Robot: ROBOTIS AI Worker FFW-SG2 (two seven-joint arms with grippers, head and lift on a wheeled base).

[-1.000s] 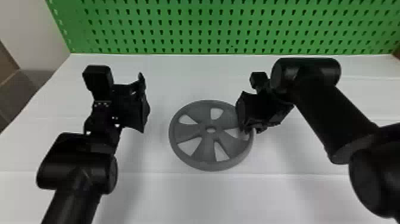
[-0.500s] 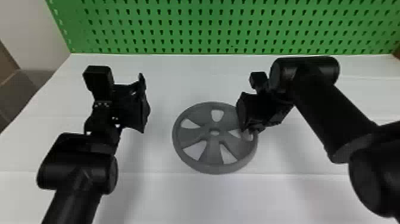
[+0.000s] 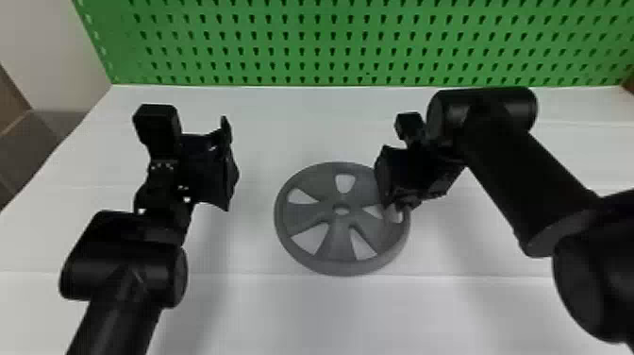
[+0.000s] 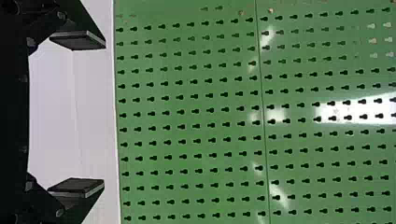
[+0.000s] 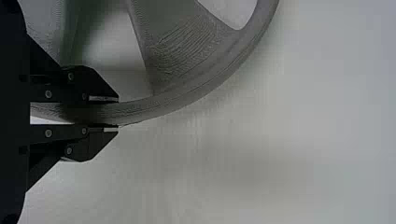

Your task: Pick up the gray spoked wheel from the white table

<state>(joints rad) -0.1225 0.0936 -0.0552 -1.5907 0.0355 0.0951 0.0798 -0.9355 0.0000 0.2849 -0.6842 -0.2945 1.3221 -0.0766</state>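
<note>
The left gripper point(image 3: 229, 163) holds its fingers wide apart over the white table point(image 3: 264, 316), the gray spoked wheel point(image 3: 338, 240) (a round hole at its hub) sits between the grippers, and the right gripper point(image 3: 398, 204) pinches its rim.

Gray wheel point(image 3: 338, 240), white table point(image 3: 330, 314), dark-dotted green pegboard point(image 3: 328, 42).

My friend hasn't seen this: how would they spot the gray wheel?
A green pegboard stands behind a white table. There, pinched at its rim by the black right hand, is the gray wheel: the one round, spoked thing beside black arms.
</note>
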